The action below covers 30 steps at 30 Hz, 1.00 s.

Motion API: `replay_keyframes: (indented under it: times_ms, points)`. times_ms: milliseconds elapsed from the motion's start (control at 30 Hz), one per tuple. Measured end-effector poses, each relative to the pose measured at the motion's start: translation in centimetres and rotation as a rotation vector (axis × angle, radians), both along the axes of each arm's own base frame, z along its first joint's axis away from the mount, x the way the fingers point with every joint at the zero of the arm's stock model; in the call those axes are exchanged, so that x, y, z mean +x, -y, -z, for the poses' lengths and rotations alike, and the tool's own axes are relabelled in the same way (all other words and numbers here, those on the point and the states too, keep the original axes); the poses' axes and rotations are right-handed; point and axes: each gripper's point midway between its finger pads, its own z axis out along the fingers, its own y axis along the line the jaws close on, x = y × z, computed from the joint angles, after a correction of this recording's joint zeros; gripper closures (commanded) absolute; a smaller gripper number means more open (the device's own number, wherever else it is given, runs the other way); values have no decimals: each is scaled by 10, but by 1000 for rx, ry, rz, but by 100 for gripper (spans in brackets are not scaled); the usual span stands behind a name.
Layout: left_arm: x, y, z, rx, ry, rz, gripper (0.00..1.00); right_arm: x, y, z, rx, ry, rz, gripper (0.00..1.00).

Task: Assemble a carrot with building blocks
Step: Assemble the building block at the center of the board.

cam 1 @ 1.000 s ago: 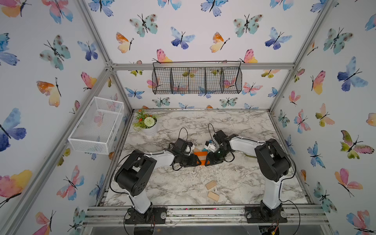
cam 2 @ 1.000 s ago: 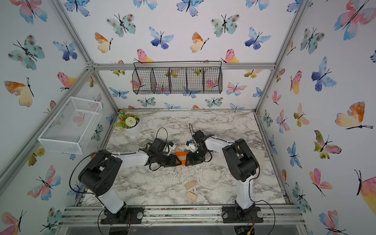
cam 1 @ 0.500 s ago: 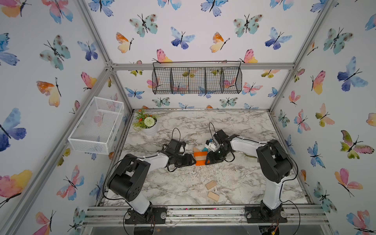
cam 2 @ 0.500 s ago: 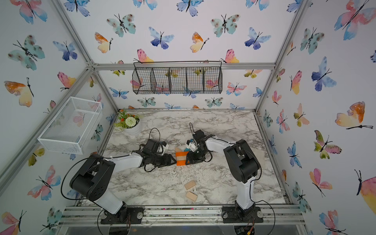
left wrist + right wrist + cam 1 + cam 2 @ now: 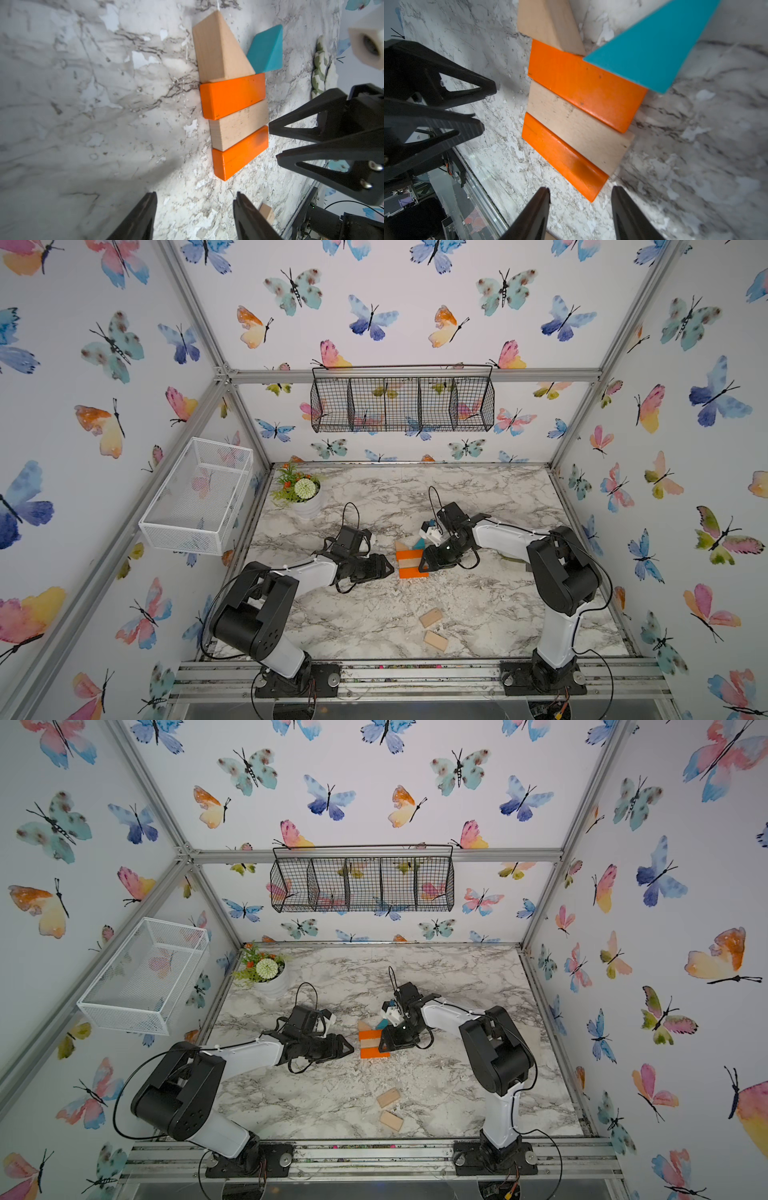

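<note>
Carrot (image 5: 410,563) so far lies in the middle of the marbled surface (image 5: 353,622), between the two sets of jaws. Its long axis runs from the far side toward the front edge: a natural-wood triangle (image 5: 218,47) and a teal triangle (image 5: 267,49) serve as leaves at the far end. Then come an orange bar (image 5: 232,95), a pale bar (image 5: 239,126) and a second orange bar (image 5: 241,151), laid crosswise with faces touching. Just beside one end of the bars the left jaws stand parted and empty. At the opposite end the right jaws, likewise parted and holding nothing, have their tips touching the bars or nearly so. A loose pale block (image 5: 430,617) and a second pale block (image 5: 435,641) lie nearer the front edge, beyond the carrot's near orange end, each skewed a different way. They probably form the tapering tip, and the right jaws look slightly nearer to them. Orange paint is glossy and scuffed, the teal is flatter, and the bare wood shows grain. All pieces are crisp-edged prisms.
</note>
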Motion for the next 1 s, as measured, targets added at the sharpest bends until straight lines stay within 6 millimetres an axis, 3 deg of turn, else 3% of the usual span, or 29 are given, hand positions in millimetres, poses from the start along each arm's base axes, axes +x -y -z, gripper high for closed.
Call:
replay_keyframes:
  times_ms: [1000]
  points:
    - [0,-4,2,7,2,-12,36,0,-6,0,33,-8,-9,47]
